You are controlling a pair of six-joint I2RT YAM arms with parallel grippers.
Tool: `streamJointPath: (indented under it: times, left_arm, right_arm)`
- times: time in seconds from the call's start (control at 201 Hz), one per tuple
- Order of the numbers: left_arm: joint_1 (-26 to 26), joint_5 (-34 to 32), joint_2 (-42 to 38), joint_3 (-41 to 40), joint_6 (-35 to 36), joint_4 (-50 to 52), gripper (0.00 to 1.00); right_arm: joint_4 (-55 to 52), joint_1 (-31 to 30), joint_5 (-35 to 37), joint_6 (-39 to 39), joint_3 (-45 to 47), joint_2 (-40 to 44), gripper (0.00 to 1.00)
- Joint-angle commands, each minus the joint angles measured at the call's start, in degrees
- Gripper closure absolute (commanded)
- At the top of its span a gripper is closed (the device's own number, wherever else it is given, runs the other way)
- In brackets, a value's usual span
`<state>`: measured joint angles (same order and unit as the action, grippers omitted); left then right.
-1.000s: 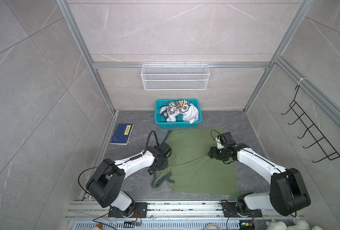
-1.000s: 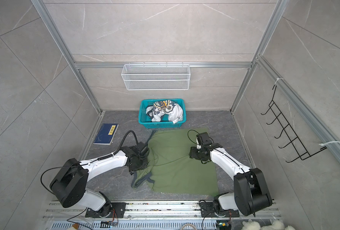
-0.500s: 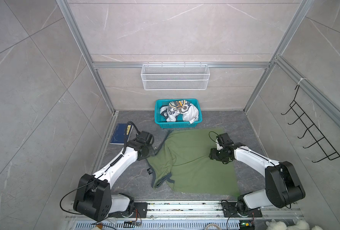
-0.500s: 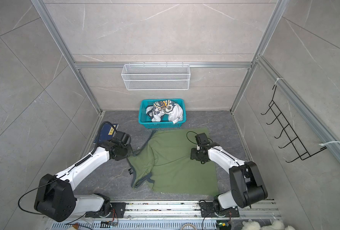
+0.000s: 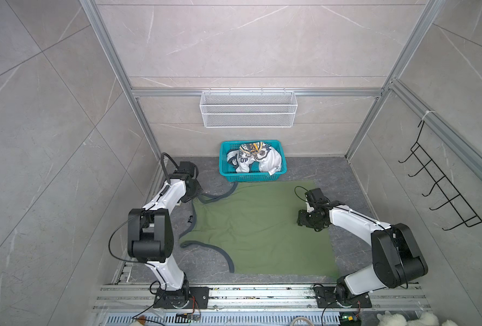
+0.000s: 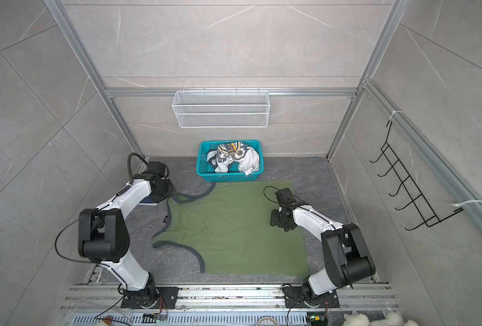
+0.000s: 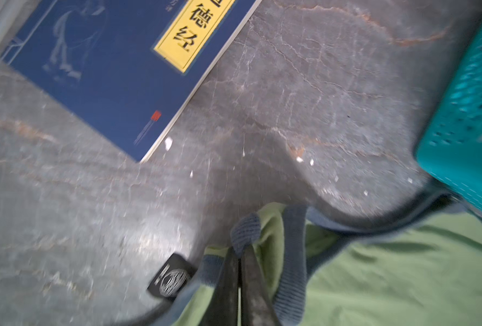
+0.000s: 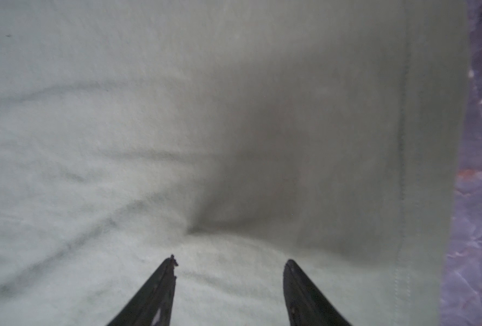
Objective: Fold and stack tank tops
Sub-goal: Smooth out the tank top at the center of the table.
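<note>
Flattening stage, folding not yet begun. Olive tank top [image 5: 256, 225] lying spread on worktop [image 5: 347, 175]; white tank top [image 5: 269, 162] sitting crumpled in teal basket [image 5: 251, 177]. Left fingers [image 7: 230, 273] pinching shoulder-strap trim [image 7: 245, 231], stretching it outward. Right fingers [image 8: 158, 288] spread, pressing cloth near hem. Next move needing: strap laid straight, wrinkles smoothed.

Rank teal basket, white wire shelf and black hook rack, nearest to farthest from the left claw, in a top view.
1. The teal basket, on the floor near the left claw.
2. The white wire shelf, up the back wall.
3. The black hook rack, on the right wall.
</note>
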<state>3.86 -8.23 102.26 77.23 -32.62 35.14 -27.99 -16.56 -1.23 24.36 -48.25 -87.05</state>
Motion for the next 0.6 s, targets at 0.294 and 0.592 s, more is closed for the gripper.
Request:
streamJointPath:
  times: [0.294, 0.592]
  left_arm:
    - [3.72, -2.95, -11.69, -4.06, -1.27, 4.81, 0.38]
    - [16.43, 4.98, -18.08, -19.42, -6.76, -4.06, 0.38]
  right_arm:
    - [-1.1, 0.4, 2.01, -0.54, -1.17, 1.38, 0.36]
    - [0.28, 0.64, -3.61, 1.01, -0.85, 1.79, 0.36]
